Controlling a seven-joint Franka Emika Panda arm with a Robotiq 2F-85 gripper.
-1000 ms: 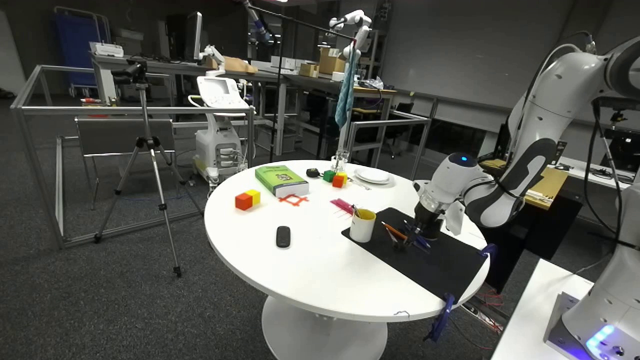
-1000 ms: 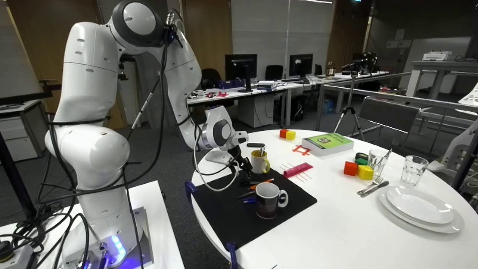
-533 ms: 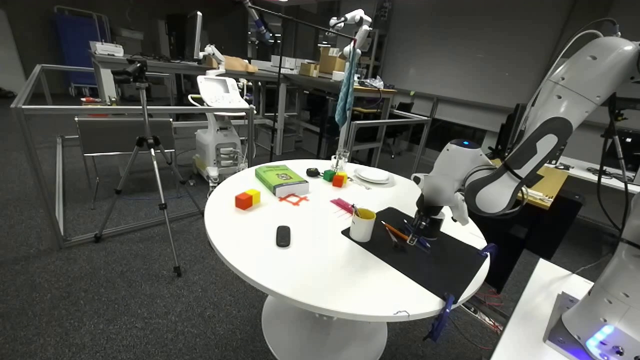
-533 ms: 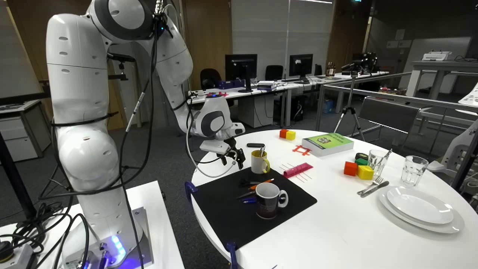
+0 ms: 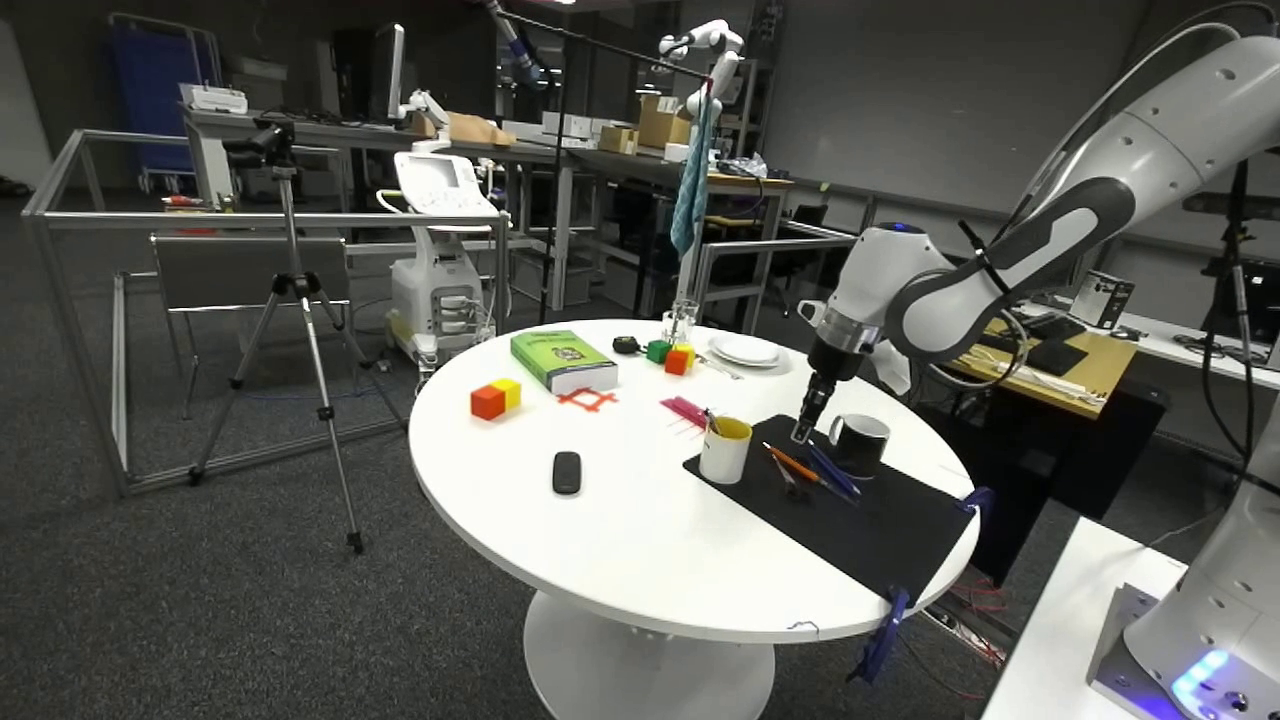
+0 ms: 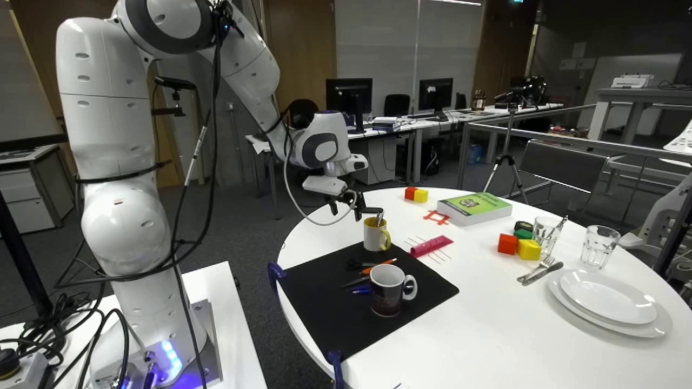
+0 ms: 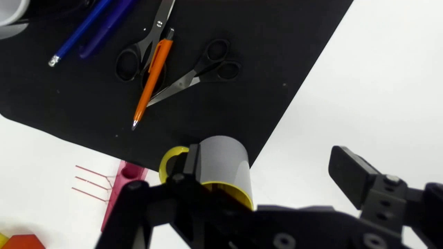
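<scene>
My gripper (image 7: 269, 167) is open and empty. It hangs in the air above the table beside a white mug with a yellow inside and handle (image 7: 223, 159); the left finger overlaps that mug in the wrist view. The gripper also shows in both exterior views (image 5: 806, 428) (image 6: 346, 212). The yellow-handled mug stands upright with metal-looking items in it (image 5: 722, 460) (image 6: 373, 237). On the black mat (image 7: 263, 97) lie small scissors (image 7: 211, 65), larger scissors (image 7: 154, 38), an orange pen (image 7: 154, 74), a blue pencil (image 7: 79, 34) and a blue pen (image 7: 109, 26).
A dark mug (image 6: 386, 297) stands on the mat. Around lie a pink holder (image 6: 431, 246), a black case (image 5: 566, 473), coloured cubes (image 5: 488, 402), a green book (image 6: 473, 208), glasses (image 6: 599, 246), cutlery (image 6: 542, 273) and plates (image 6: 608, 294). Blue clamps (image 5: 885, 635) grip the table edge.
The gripper was low at the mat by the small scissors one second ago. It has risen clear of the mat and tilted. The scissors, pens and mugs lie where they were.
</scene>
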